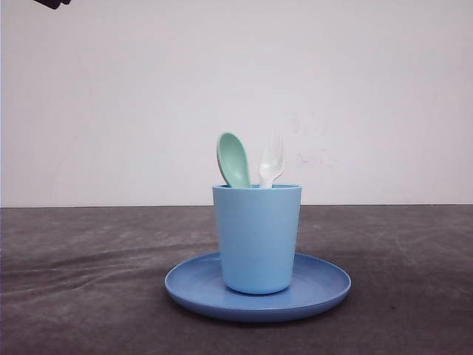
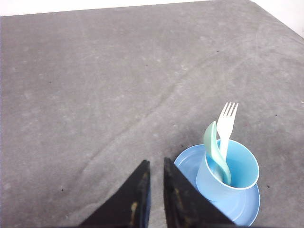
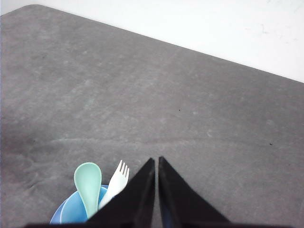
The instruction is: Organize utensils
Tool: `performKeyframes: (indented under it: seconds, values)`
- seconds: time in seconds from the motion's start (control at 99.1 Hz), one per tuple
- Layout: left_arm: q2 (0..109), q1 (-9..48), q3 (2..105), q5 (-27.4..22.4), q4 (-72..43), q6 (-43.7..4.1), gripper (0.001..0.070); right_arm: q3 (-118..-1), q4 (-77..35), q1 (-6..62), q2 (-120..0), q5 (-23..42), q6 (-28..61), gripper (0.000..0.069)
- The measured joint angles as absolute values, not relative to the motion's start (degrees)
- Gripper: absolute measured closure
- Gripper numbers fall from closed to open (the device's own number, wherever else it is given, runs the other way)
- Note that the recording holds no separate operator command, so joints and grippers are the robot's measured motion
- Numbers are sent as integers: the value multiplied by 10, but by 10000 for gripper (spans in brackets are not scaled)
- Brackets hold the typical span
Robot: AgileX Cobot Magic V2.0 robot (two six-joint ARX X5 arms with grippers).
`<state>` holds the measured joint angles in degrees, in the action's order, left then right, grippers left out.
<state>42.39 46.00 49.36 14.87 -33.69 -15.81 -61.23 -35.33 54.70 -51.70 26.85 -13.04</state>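
The mint-green spoon (image 1: 233, 159) and the white fork (image 1: 271, 162) stand side by side in the light blue cup (image 1: 256, 238), handles down, the spoon's bowl and the fork's tines rising just above the rim, the spoon on the left in the front view. The cup sits upright near the middle of the round blue plate (image 1: 325, 285), a ring of bare plate showing all round its base. The plate rests on the dark grey table (image 1: 81, 281), whose far edge meets the white wall (image 1: 111, 96); open cloth lies on both sides of the plate and beyond it. In its wrist view the left gripper (image 2: 155, 164) hangs above the table just beside the plate's rim, fingers nearly together with a narrow slit between them and nothing held. The right gripper (image 3: 156, 160) is likewise pressed almost closed and empty, seemingly raised over the cup's side, though its height is hard to judge
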Motion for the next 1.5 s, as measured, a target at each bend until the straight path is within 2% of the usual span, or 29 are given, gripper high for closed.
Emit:
performKeyframes:
  seconds: [0.111,0.242,0.383,0.484,0.625,0.797,1.13,1.341,1.503]
  values:
    - [422,457,494,152,-337,-131,685,-612,-353,547,-517,269,-130,681]
    - [405,423,494,156,-319,-80,685,-612,-353,547,-517,268,-130,681]
    - [382,341,485,148,-300,-53,685,-612,-353,547,-517,269,-130,681]
    - [356,272,451,107,-280,-45,685,-612,-353,547,-517,269,-130,681]
    - [302,188,367,46,-224,-21,685,-612,-353,547,-517,269,-129,681]
    - [218,120,244,32,-147,-8,685,-612,-353,547,-517,269,-129,681]
    - [67,58,76,32,-131,-9,685,-612,-353,547,-517,269,-129,681]
    - [8,38,33,31,-144,-16,685,-612,-353,547,-517,269,-129,681]
    - [3,35,31,31,-140,-24,685,-612,-353,547,-517,269,-129,681]
